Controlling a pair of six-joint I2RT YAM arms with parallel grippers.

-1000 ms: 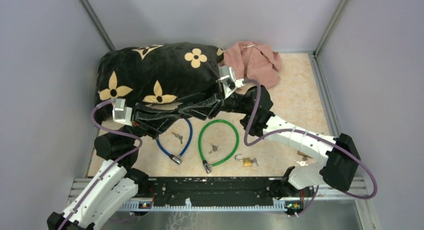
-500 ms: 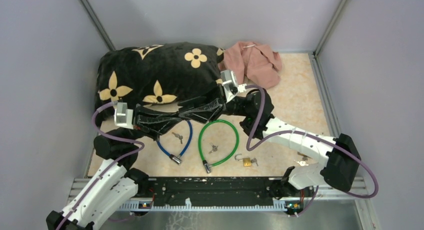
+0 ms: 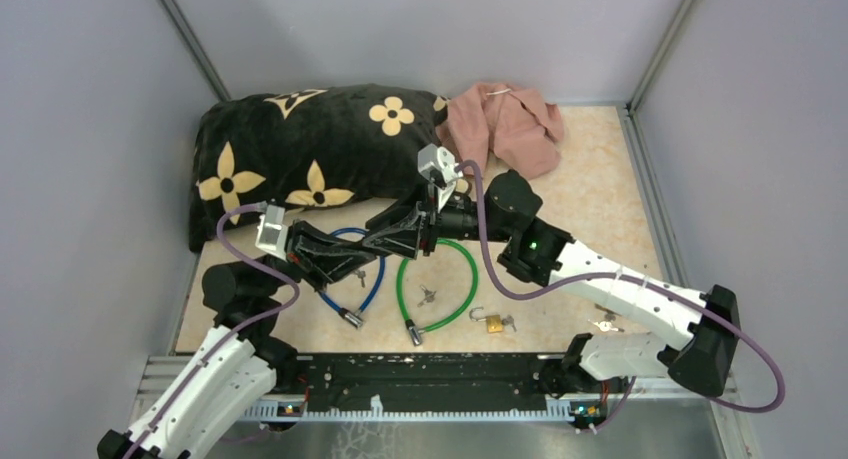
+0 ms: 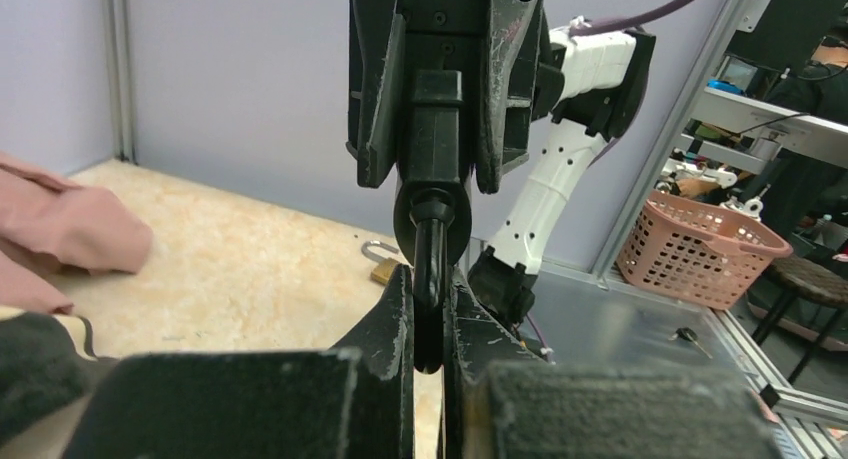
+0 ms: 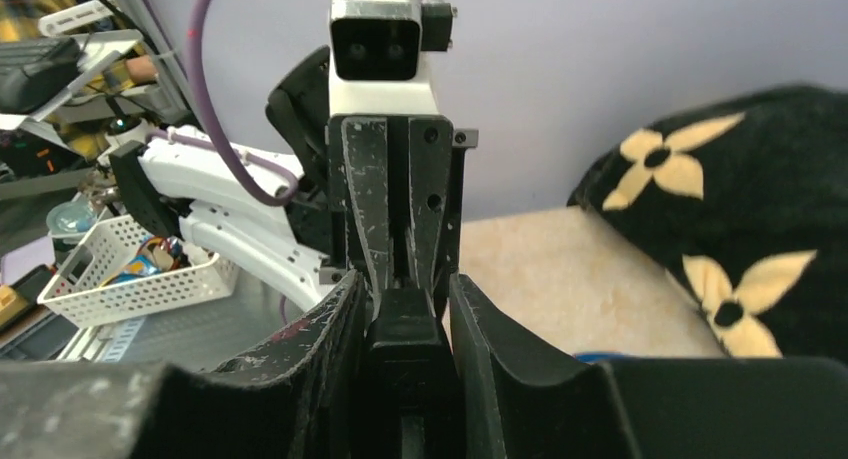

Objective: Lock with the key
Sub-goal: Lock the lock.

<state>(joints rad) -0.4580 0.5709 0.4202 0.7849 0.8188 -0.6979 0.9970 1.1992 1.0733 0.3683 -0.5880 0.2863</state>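
My two grippers meet tip to tip above the table in the top view. The left gripper (image 3: 362, 251) (image 4: 428, 319) is shut on the round black head of the key (image 4: 430, 264). The key's front end runs into a black lock body (image 4: 433, 109) (image 5: 408, 344). My right gripper (image 3: 392, 237) (image 5: 408, 299) is partly open around that lock, a finger on each side. The key's blade is hidden inside the lock and between the fingers.
Under the grippers lie a blue cable lock (image 3: 345, 301) and a green cable lock (image 3: 447, 279) with small keys (image 3: 427, 296). A brass padlock (image 3: 493, 323) (image 4: 383, 267) lies nearer the front. A black flowered pillow (image 3: 310, 144) and pink cloth (image 3: 505, 124) fill the back.
Both grippers have moved a little lower together over the blue cable. Both grips stayed as they were.
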